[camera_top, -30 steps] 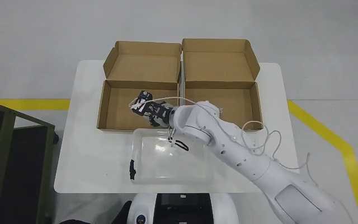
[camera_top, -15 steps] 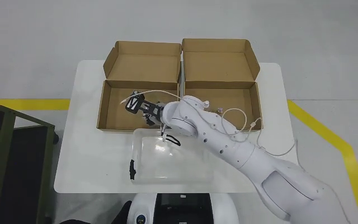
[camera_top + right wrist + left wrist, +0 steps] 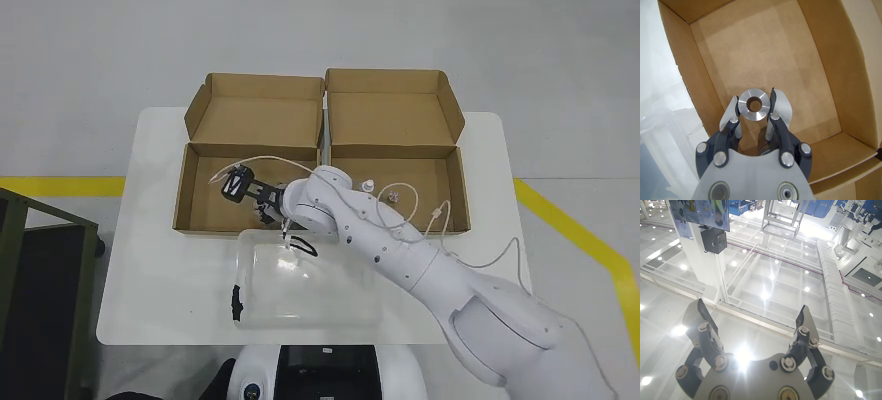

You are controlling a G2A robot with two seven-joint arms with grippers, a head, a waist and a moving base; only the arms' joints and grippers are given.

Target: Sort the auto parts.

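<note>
Right wrist view: R gripper (image 3: 754, 103) clamped on metal ring (image 3: 761, 114), held above floor of left cardboard box (image 3: 757, 47), at far-left of counter (image 3: 150, 280). L gripper (image 3: 753, 315) spread wide, facing ceiling.

Even, diffuse overhead light falls on the white bench (image 3: 150, 290), which reads very bright. Shadows there are soft and faint, deepest along the inner walls of the cardboard box (image 3: 200, 195) under the arm. In the left wrist view, ceiling lamps (image 3: 764, 295) burn out into starbursts, and a strong flare washes over the base of the left tool (image 3: 751, 304). The metal ring (image 3: 754, 108) gripped in the right tool (image 3: 754, 97) carries bright radial glints. Box walls and ceiling beams (image 3: 783, 262) bow toward the wrist views' edges.
</note>
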